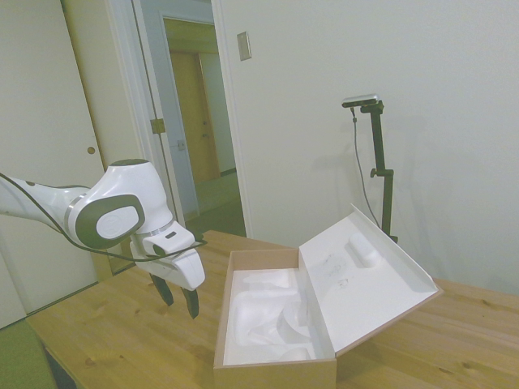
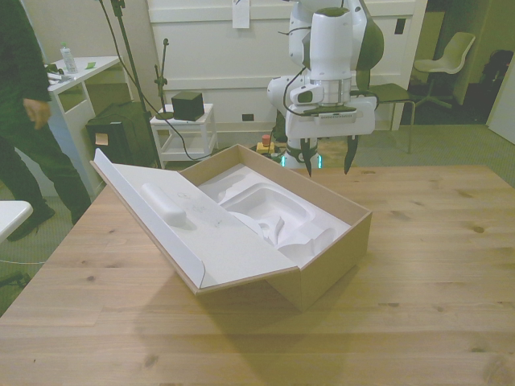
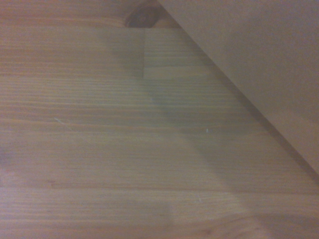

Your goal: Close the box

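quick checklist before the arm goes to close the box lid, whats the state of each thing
1. Gripper empty, jaws apart: ok.
2. Gripper clear of the box, hanging beside it over the table in the side view: ok.
3. Lid open, tilted outward on the side away from the gripper: ok, needs reaching across.
4. White foam insert seated in the base, nothing sticking above the rim: ok.
5. White block on the lid lined up to nest: cannot tell.
6. Person at the front view's left, off the table: ok.

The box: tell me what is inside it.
The box holds only a white moulded foam insert with empty recesses; no item sits in them. The open lid has one small white block on it. Whatever lies beneath the insert is covered.
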